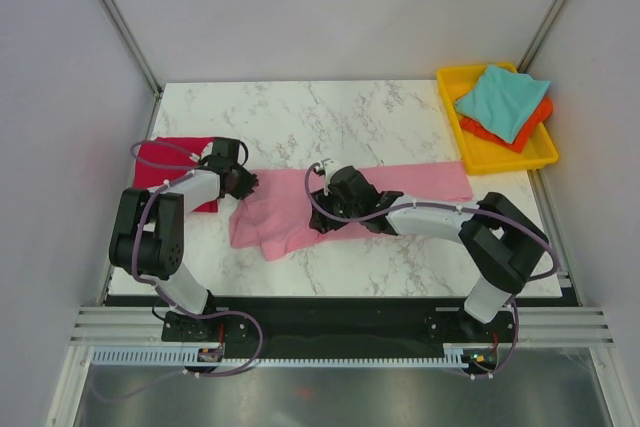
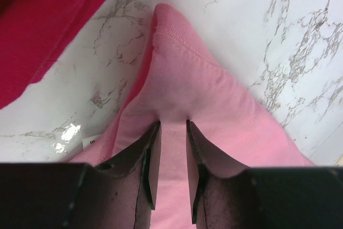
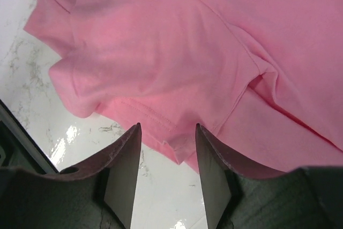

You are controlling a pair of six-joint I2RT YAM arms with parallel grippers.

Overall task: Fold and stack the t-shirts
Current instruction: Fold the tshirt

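Gripping pink t-shirt: left pincer (apparently) | right pincer: spread

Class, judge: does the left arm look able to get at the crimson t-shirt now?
Likely yes: the crimson t-shirt lies beside the left gripper, nothing between, though it holds the light pink t-shirt.

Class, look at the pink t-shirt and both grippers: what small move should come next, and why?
Probably the right gripper should ease forward and close on the hem of the pink t-shirt. Its jaws stand open with that hem edge just at their tips, while the left gripper is pinched on a fold of the same shirt, which lies rumpled and folded only lengthwise.
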